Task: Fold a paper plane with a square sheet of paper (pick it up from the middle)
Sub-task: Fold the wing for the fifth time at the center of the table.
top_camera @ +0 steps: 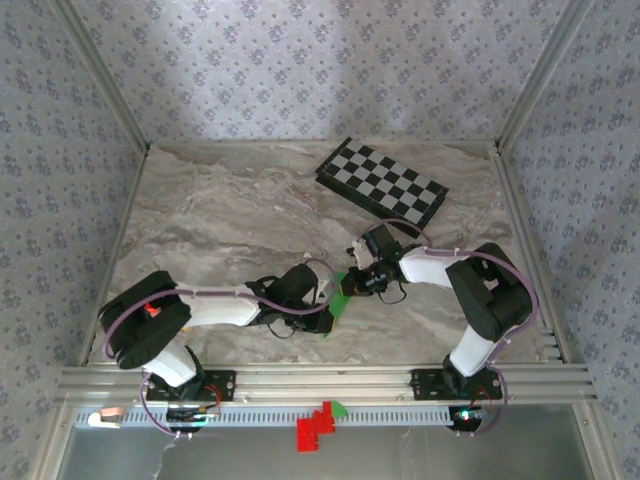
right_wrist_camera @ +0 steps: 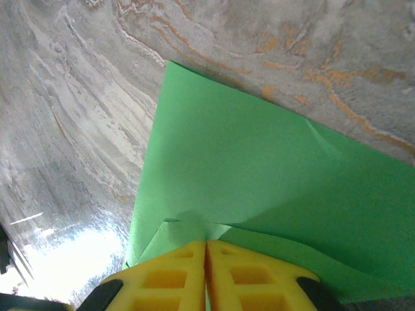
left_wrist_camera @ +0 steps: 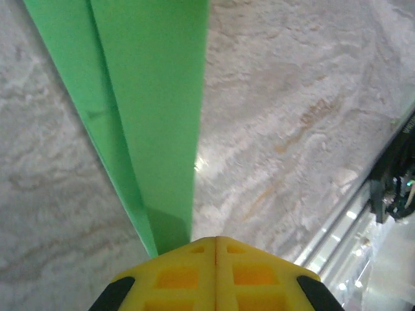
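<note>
**Folding was under way, with the dart shape not yet made**

The square sheet of paper (top_camera: 341, 292) sat between the 2 arms, close to the middle of the table's (top_camera: 230, 220) near edge. The left gripper (left_wrist_camera: 215, 241) was shut and empty at the sheet's edge, where 2 green layers overlapped along a lengthwise crease. The right gripper (right_wrist_camera: 206, 245) was clamped on another part, beside small turned-in flaps. The early folds looked done. The pointed nose, the wings and the final creasing seemed left to do.

Bright green folded paper sheet (top_camera: 338, 297): near middle of the marble-patterned table (top_camera: 220, 220), between both grippers.
Left gripper (left_wrist_camera: 215, 241): shut and empty at the sheet's near-left end.
Right gripper (right_wrist_camera: 206, 245): clamped on its far-right end.
Black-and-white checkerboard (top_camera: 382, 184): far right, behind the sheet.
Red plastic block (top_camera: 315, 430): before the table's near edge.
</note>
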Motion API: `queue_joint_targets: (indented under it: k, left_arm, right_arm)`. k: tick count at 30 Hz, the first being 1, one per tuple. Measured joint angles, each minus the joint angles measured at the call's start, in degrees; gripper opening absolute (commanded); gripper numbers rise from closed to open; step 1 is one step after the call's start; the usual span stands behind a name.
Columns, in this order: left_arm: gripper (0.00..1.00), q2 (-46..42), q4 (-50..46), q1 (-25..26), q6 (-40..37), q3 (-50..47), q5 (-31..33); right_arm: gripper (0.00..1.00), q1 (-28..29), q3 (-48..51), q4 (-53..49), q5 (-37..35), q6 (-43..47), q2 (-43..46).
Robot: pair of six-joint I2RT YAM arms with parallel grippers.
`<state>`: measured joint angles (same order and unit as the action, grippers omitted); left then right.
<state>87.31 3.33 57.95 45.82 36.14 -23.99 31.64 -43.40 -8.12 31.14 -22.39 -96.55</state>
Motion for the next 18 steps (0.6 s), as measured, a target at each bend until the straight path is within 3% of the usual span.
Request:
queue_joint_targets:
  k: [4, 18]
  left_arm:
    - [0.07, -2.19, -2.25, 0.31, -0.81, 0.02, -0.07]
    - [0.07, 2.12, -3.17, 0.31, -1.42, 0.00, -0.33]
  right_arm:
    - [0.12, 0.00, 0.00, 0.00, 0.00, 0.00, 0.00]
    - [0.11, 0.00, -0.04, 0.00, 0.33, 0.00, -0.22]
